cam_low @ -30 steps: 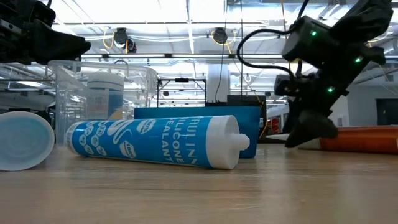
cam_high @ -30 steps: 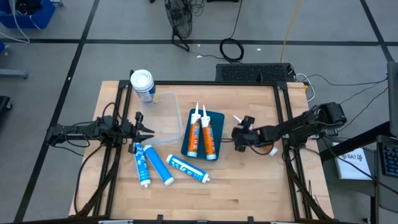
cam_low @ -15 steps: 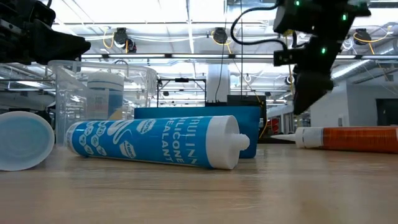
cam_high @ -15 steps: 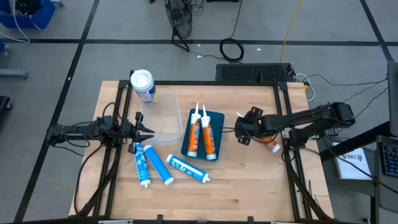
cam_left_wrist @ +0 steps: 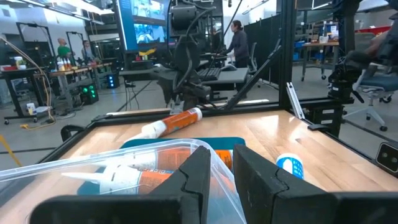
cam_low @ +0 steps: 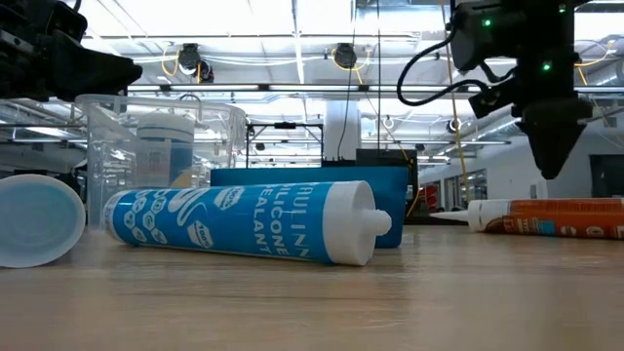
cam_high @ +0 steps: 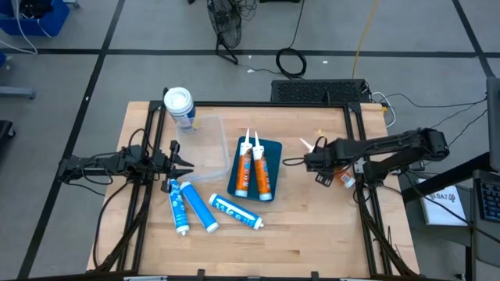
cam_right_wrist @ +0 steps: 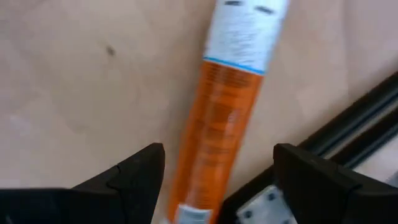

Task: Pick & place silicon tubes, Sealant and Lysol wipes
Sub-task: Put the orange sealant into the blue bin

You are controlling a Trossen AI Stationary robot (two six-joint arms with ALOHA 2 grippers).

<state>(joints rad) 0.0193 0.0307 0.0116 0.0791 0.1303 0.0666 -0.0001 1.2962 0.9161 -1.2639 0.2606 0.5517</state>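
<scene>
An orange sealant tube (cam_high: pixel 344 180) lies on the table near its right edge, nozzle (cam_high: pixel 304 143) toward the far side. My right gripper (cam_high: pixel 316 161) hangs open above it, pointing down. In the right wrist view the tube (cam_right_wrist: pixel 224 118) lies below and between the spread fingers (cam_right_wrist: pixel 134 177), untouched. Two more orange tubes (cam_high: pixel 253 168) lie on a blue tray (cam_high: pixel 273 148). Three blue silicone tubes (cam_high: pixel 201 211) lie on the table at the near left. The Lysol wipes canister (cam_high: pixel 178 105) stands at the far left corner. My left gripper (cam_high: pixel 184 162) waits slightly open at the left.
A clear plastic container (cam_high: pixel 209 144) sits between the canister and the blue tray, right in front of my left gripper (cam_left_wrist: pixel 227 180). A black frame rail (cam_high: pixel 361 156) runs along the table's right side beside the orange tube. Bare wood lies along the near edge.
My right gripper has risen from just above the table and shifted a little toward the table's right edge, tipping from a slant to point nearly straight down. It has stayed open. The orange tube beneath it lies on the table.
</scene>
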